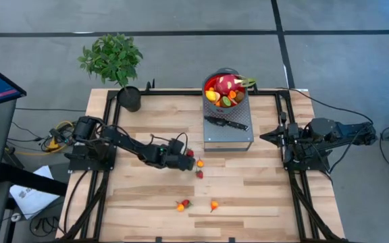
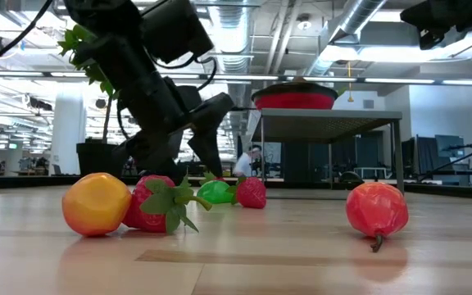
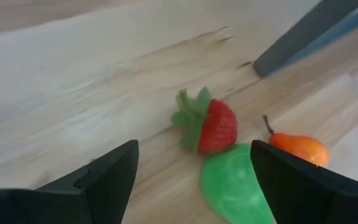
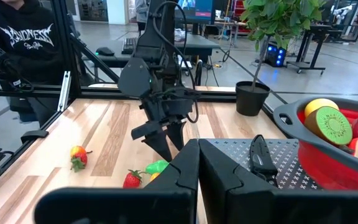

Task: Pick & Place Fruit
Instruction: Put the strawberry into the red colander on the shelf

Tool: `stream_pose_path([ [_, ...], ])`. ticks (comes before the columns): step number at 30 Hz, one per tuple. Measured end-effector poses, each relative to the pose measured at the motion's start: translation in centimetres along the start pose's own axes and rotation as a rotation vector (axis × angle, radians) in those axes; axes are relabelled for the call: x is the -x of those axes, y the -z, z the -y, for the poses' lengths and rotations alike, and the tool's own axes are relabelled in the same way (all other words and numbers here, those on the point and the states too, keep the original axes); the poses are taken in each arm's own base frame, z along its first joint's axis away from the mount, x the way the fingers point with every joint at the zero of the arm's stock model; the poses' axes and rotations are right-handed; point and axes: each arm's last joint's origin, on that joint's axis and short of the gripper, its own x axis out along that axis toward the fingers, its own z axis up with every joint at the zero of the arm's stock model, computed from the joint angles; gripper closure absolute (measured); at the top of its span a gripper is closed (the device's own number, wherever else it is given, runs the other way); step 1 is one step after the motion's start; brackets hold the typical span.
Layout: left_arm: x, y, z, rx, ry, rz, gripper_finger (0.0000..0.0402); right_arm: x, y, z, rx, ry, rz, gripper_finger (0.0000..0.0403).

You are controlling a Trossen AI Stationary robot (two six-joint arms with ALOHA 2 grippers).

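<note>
Tabletop: left pincer (image 3: 191,171) splayed above strawberry (image 3: 216,126).

I count seven loose fruits (image 1: 199,174) on the table, one red bowl (image 1: 225,90), one knife (image 1: 227,123), one potted plant (image 1: 113,62).

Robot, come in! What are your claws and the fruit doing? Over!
Left gripper open above strawberry and green fruit. Right gripper shut, parked. Bowl already holds fruit. Nothing in the way.
</note>
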Motion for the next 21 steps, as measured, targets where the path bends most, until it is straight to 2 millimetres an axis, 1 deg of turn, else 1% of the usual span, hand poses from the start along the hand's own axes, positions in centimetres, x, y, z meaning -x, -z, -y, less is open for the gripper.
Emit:
stream_pose_path([
  [3, -0.06, 0.06, -0.05, 0.030, 0.008, 0.004, 0.0096, 0.00, 0.00, 0.00, 0.000, 0.000, 0.000, 0.0402],
  [12, 0.00, -0.35, 0.81, 0.089, 0.089, 0.039, 0.0099, 0.00, 0.00, 0.00, 0.000, 0.000, 0.000, 0.0402],
  [21, 0.00, -0.42, 0.85, 0.094, 0.088, 0.055, 0.0099, 0.00, 0.00, 0.00, 0.000, 0.000, 0.000, 0.0402],
])
